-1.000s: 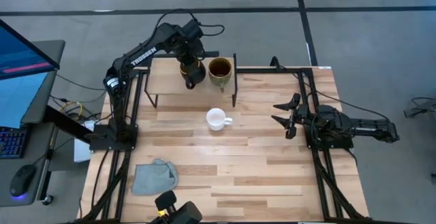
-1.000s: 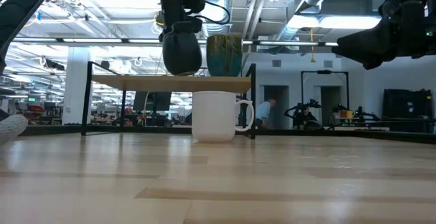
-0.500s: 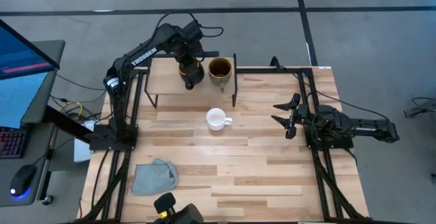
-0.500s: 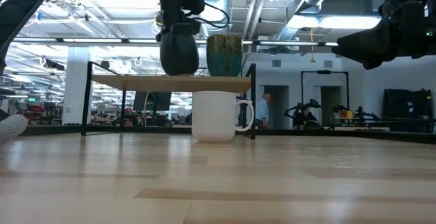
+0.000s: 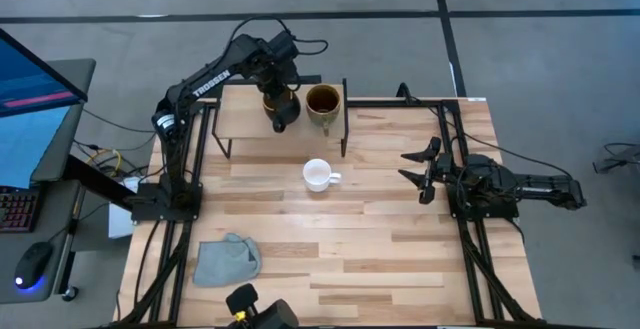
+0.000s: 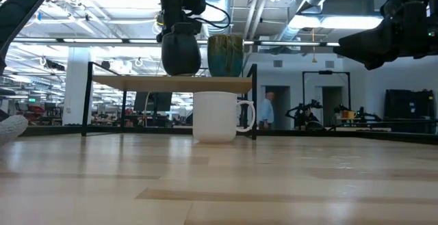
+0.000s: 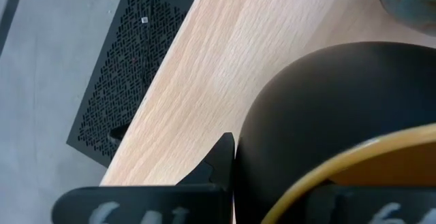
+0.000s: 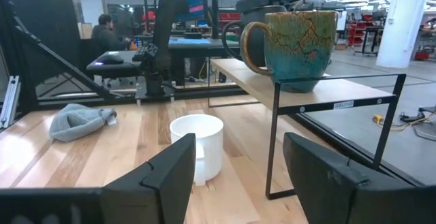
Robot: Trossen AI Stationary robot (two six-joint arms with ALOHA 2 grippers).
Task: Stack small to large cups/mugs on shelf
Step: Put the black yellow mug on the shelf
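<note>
My left gripper (image 5: 277, 91) is over the small light-wood shelf (image 5: 245, 121), shut on the dark mug (image 5: 282, 109) with the orange-yellow inside. The olive-tan mug (image 5: 322, 102) stands on the shelf's right end, close beside the dark mug (image 6: 181, 53). The small white mug (image 5: 318, 175) stands upright on the tabletop in front of the shelf. My right gripper (image 5: 420, 174) is open and empty near the table's right edge, well clear of the mugs. My left gripper holds the dark mug by its wall at the orange-yellow rim (image 7: 320, 176), one finger (image 7: 221, 157) outside and one inside. The fingers come from above, pointing down. The mug is upright, its base at the shelf board (image 6: 171, 83); whether it rests there I cannot tell.
A grey-blue cloth (image 5: 227, 259) lies near the table's front left corner. The shelf's thin black legs (image 8: 271, 149) stand just behind the white mug (image 8: 197, 146). A person stands in the room far behind the table (image 6: 267, 110).
</note>
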